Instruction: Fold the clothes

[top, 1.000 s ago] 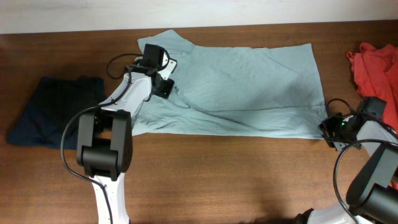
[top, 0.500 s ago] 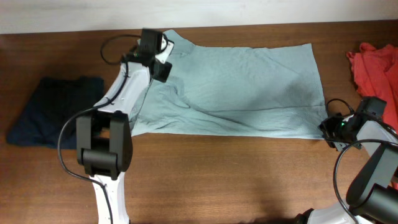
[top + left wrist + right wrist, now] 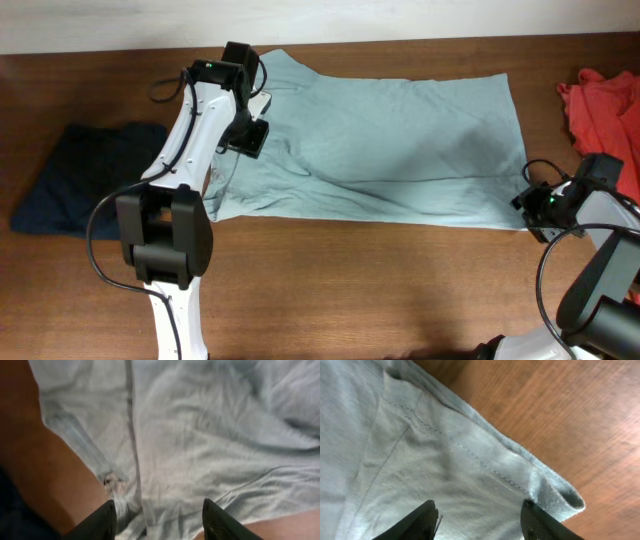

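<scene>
The pale grey-blue T-shirt (image 3: 400,140) lies spread flat across the table, its neck end at the left. My left gripper (image 3: 247,137) hovers over the shirt's left part. In the left wrist view its fingers (image 3: 160,522) are wide apart, with a seam and bunched fabric (image 3: 200,445) below them. My right gripper (image 3: 522,203) is at the shirt's near right corner. In the right wrist view it (image 3: 480,522) is open over the stitched hem (image 3: 470,455), whose corner curls up. A dark navy garment (image 3: 85,175) lies at the left and a red-orange one (image 3: 605,105) at the far right.
The brown wooden table (image 3: 380,290) shows bare wood along the front. A pale wall runs along the table's far edge (image 3: 450,40). The left arm's cable loops above the shirt's left shoulder (image 3: 170,85).
My left gripper swung toward the far edge and back, and its wrist has turned. The shirt's right edge has shifted slightly right. The right arm has barely moved.
</scene>
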